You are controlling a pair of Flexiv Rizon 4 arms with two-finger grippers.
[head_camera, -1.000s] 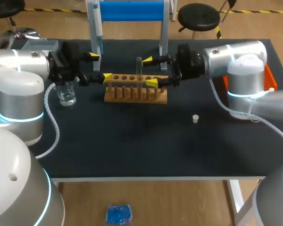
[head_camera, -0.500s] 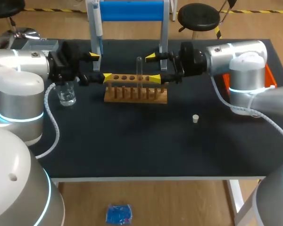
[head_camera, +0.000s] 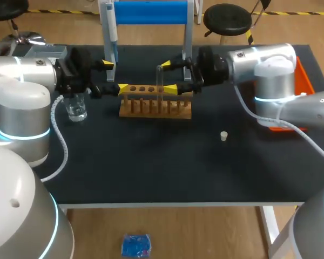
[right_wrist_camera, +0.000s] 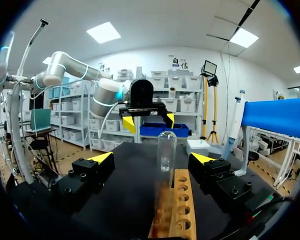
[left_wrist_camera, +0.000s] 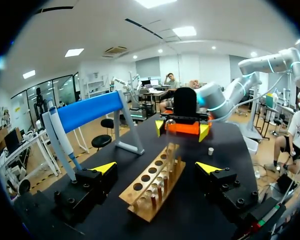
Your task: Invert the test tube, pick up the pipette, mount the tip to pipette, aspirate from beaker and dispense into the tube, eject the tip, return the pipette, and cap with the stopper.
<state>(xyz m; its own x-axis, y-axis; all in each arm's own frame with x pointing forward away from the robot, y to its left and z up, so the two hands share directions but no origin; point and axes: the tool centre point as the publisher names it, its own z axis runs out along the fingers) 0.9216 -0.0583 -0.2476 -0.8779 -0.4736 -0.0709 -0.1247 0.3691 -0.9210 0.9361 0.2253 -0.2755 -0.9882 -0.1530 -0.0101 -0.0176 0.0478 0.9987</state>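
Now the glass test tube [head_camera: 160, 81] stands in the wooden rack [head_camera: 155, 108], near the middle of the bench's far edge, with its rounded end up. The right gripper [head_camera: 168, 76] has its fingers spread wide with the tube in line between the tips, untouched. The left gripper [head_camera: 115, 75], also spread wide, holds nothing at the rack's left end. I judge the tube light, stiff, slippery and fragile, so it is better to take it on its upper wall, gently.

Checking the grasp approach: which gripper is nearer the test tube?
Right. The tube stands just ahead of the right gripper; the left gripper sits at the rack's other end.
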